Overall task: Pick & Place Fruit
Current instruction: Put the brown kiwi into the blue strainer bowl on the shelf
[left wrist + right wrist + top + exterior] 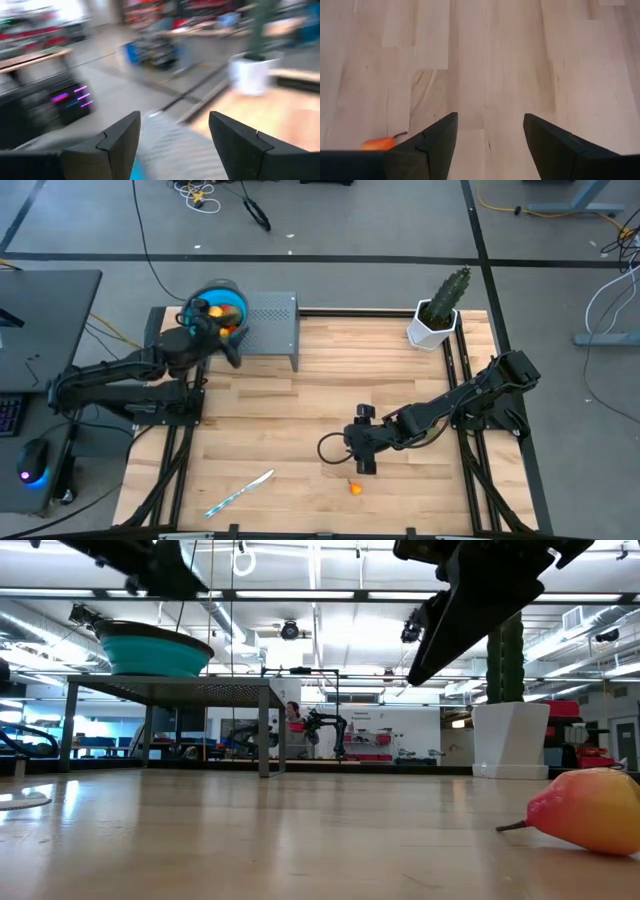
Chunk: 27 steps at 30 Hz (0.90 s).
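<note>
We see a round teal plastic bowl [225, 302] standing on a low grey perforated metal stand [268, 326], and we use that bowl as our landmark. Inside it lie several small toy fruits [215, 311], yellow and orange-red among them, though the arm above hides part of the contents and we cannot count them. The left pincer [228, 338] hangs at the bowl's rim, its two dark fingers [120, 145] spread apart with nothing between them. Well away from the bowl, across the pale wooden tabletop [300, 410] toward its near edge, lies one small orange-and-yellow pear-shaped toy fruit [355, 488]. From the low camera it rests on its side, long axis level with the tabletop, its thin dark stem [511, 825] pointing toward the bowl's side of the scene. The right pincer [362, 461] hovers just beside this fruit, on the bowl's side of it, fingers [437, 142] spread and empty, not touching it. A slim white-and-blue stick [240, 492] lies on the tabletop, also far from the bowl. A green cactus in a white pot [440, 312] stands at the far corner, level with the bowl.
</note>
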### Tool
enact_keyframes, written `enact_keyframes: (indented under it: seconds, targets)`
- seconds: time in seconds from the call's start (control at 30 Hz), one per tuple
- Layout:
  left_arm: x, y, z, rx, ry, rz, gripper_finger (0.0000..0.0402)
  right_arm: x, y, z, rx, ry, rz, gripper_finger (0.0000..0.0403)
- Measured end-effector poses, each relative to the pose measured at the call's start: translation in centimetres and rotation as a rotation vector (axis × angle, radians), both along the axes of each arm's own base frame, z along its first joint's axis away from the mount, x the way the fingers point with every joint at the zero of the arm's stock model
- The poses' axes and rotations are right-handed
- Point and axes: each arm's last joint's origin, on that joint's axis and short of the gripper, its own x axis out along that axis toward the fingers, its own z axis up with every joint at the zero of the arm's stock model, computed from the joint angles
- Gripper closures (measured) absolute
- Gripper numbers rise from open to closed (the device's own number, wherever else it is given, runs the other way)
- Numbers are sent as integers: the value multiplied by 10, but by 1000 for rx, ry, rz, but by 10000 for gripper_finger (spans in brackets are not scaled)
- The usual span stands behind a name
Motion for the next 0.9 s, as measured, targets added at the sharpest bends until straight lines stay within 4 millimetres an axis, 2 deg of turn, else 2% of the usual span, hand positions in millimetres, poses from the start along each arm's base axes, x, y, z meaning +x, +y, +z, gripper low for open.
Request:
enact_keyframes:
  seconds: [0.27, 0.43, 0.67, 0.9]
  targets:
    - [22, -22, 1, 14, -11, -465, 154, -3, 6, -1, 189, 90, 56, 165]
    - [43, -32, -2, 51, 6, -646, 154, -9, 13, -3, 224, 126, 48, 165]
    - [67, -32, -11, 106, 44, -590, 154, -29, 10, -11, 159, 319, -82, 165]
    - [74, -31, -14, 112, 57, -568, 154, -48, 6, -15, 126, 506, -196, 165]
